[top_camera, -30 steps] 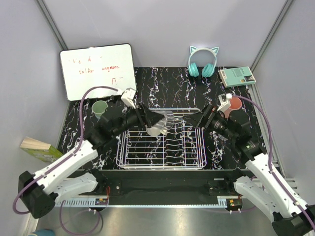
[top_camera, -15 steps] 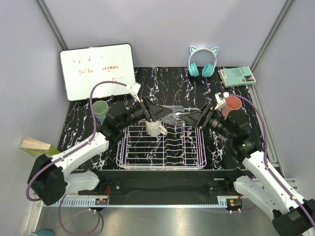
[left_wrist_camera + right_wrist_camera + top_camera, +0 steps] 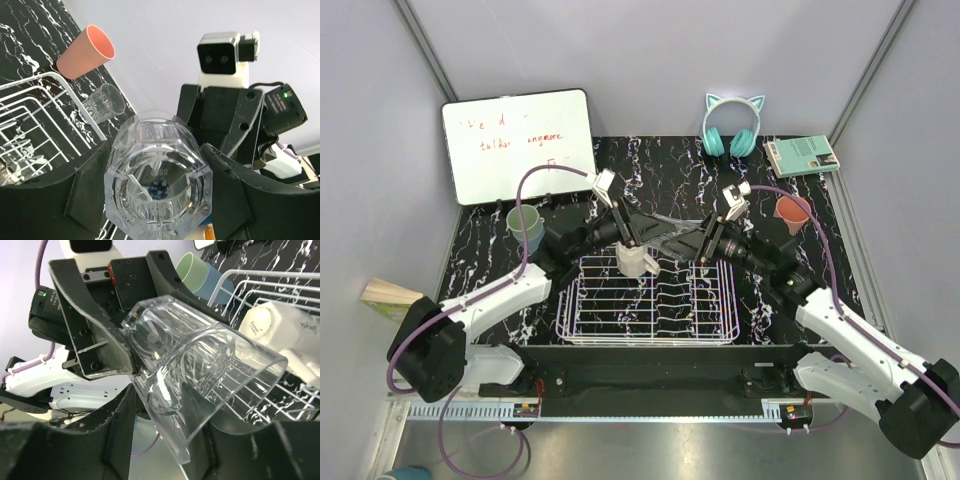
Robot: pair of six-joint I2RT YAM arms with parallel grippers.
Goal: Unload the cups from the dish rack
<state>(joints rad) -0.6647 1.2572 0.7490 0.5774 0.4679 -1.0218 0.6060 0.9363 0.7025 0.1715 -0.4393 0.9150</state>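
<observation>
A clear glass [image 3: 670,232] hangs on its side above the back of the white wire dish rack [image 3: 650,312], held between both arms. My left gripper [image 3: 640,233] is shut on its thick faceted base [image 3: 159,192]. My right gripper [image 3: 694,240] has come from the other side, and its fingers are closing on one wall near the open rim [image 3: 200,370]. A cream handled mug [image 3: 636,262] lies in the rack just below. On the table stand a pink cup [image 3: 790,211], a second clear glass [image 3: 102,102] and a pale green cup nested in a blue one [image 3: 526,225].
A whiteboard [image 3: 520,145] leans at the back left, with teal cat-ear headphones [image 3: 732,125] and a green book [image 3: 802,155] at the back right. A book lies off the table's left edge. Grey walls enclose the table.
The left arm has carried the clear glass further to the right of the mug. The right arm swung left from beside the pink cup, and its jaws are closing on one wall of the glass's rim end.
</observation>
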